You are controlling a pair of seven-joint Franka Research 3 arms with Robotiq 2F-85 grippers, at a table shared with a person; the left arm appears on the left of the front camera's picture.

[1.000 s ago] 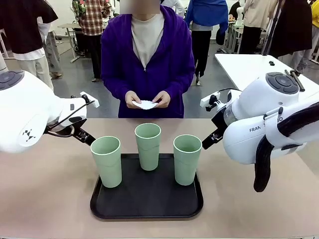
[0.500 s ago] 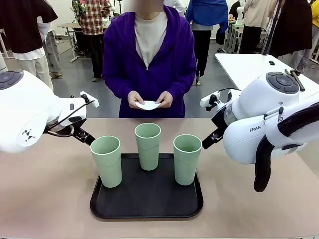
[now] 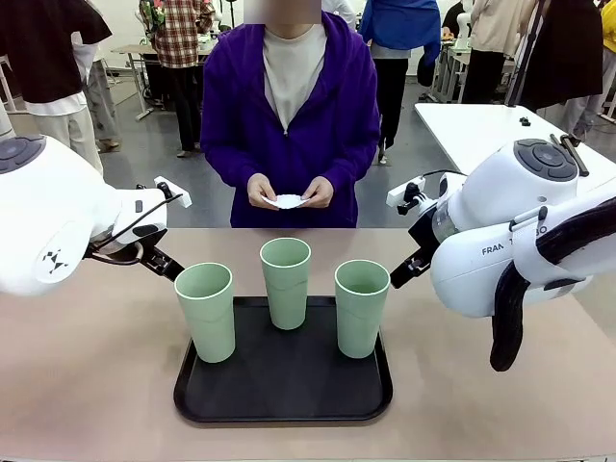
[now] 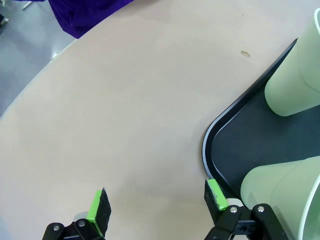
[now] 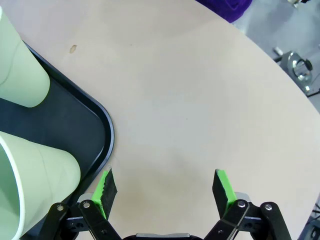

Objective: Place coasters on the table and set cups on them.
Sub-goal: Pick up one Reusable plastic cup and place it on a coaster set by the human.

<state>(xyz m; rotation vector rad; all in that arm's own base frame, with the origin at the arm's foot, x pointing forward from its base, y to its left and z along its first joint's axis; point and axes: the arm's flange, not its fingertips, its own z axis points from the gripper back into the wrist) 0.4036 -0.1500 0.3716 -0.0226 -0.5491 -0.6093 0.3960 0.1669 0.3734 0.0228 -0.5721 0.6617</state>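
Three pale green cups stand upright on a black tray: the left cup [image 3: 204, 310], the middle cup [image 3: 286, 281] and the right cup [image 3: 362, 306]. Across the table [image 3: 87, 385], a person in a purple jacket holds the white coasters [image 3: 287, 201] in both hands at waist height. My left gripper [image 4: 157, 200] hovers open over bare tabletop just off the tray's corner [image 4: 212, 142], with a cup [image 4: 280, 192] close beside its right finger. My right gripper [image 5: 164, 186] is also open above the table, beside the tray's other edge [image 5: 107, 132] and a cup [image 5: 37, 177].
The tray [image 3: 284, 390] sits at the centre near the front edge. Bare tabletop lies to both sides of it and between it and the person. My left arm [image 3: 58, 221] and right arm [image 3: 510, 241] flank the tray. A white table [image 3: 491, 130] stands behind on the right.
The person's hands shift the coasters slightly. Neither arm has moved and the cups stand as before.
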